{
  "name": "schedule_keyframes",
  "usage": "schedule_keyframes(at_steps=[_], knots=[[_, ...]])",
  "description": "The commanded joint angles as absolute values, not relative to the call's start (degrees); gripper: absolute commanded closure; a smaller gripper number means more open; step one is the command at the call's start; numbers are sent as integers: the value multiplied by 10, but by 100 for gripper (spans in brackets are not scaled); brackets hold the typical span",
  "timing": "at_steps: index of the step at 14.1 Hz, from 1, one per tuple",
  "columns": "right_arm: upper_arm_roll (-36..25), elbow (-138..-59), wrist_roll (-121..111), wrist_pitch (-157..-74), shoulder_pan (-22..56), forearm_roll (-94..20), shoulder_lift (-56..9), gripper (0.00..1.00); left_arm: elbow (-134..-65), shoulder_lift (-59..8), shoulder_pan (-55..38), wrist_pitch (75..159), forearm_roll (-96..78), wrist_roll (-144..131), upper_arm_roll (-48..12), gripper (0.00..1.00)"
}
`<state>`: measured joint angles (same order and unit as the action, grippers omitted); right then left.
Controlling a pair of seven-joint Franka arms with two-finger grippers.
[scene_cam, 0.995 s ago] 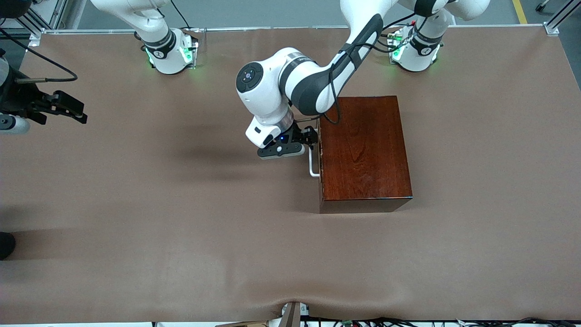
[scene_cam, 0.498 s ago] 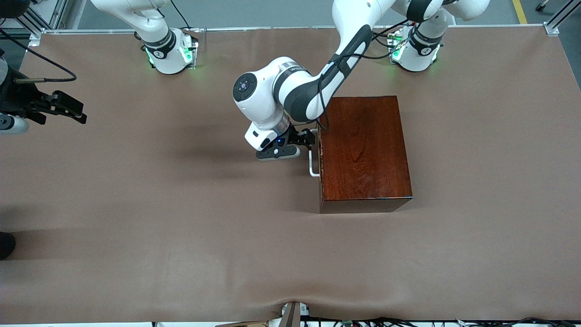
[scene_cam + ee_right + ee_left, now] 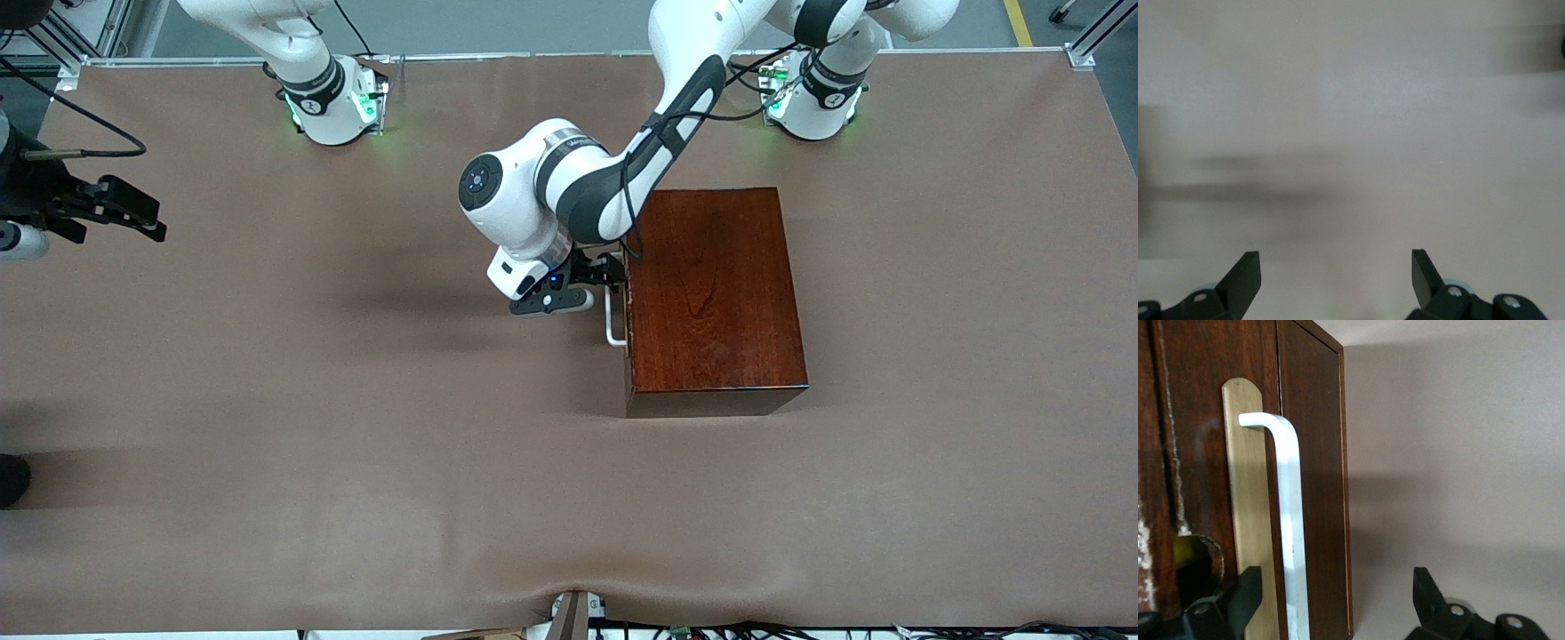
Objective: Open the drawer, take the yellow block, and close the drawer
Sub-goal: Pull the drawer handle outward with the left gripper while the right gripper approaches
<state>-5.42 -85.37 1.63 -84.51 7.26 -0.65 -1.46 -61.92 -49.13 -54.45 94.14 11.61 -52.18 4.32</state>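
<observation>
The dark reddish-brown wooden box [image 3: 716, 293] stands mid-table, nearer the left arm's base. Its drawer is shut flush in the box, and only the white U-shaped handle [image 3: 612, 324] sticks out toward the right arm's end. My left gripper [image 3: 613, 271] is open at the handle's upper part. In the left wrist view the white bar [image 3: 1290, 520] on its brass plate [image 3: 1245, 487] runs between the spread fingers of the left gripper [image 3: 1335, 593], close to one of them. My right gripper [image 3: 147, 218] waits open and empty over the right arm's end of the table. The yellow block is hidden.
A brown cloth [image 3: 356, 444] covers the table. A round hole [image 3: 1198, 553] shows in the box front beside the brass plate. A dark object [image 3: 11, 480] sits at the table's edge at the right arm's end. The right wrist view shows only bare cloth [image 3: 1351, 133].
The left arm's elbow and wrist have shifted a little, and the left gripper has settled slightly closer to the handle. The drawer has stayed shut. The right gripper has barely moved.
</observation>
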Motion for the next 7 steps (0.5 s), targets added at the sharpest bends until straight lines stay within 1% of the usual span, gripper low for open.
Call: schedule_keyframes(at_steps=[1,7], knots=[[-51,-843,18,-841,66,-1,-28,0,-605,-506,-550,936,131,-526,48,0],[-51,-843,21,-845,62,-10,-51,0,-604,-510,-549,961,130,-539,47,0]])
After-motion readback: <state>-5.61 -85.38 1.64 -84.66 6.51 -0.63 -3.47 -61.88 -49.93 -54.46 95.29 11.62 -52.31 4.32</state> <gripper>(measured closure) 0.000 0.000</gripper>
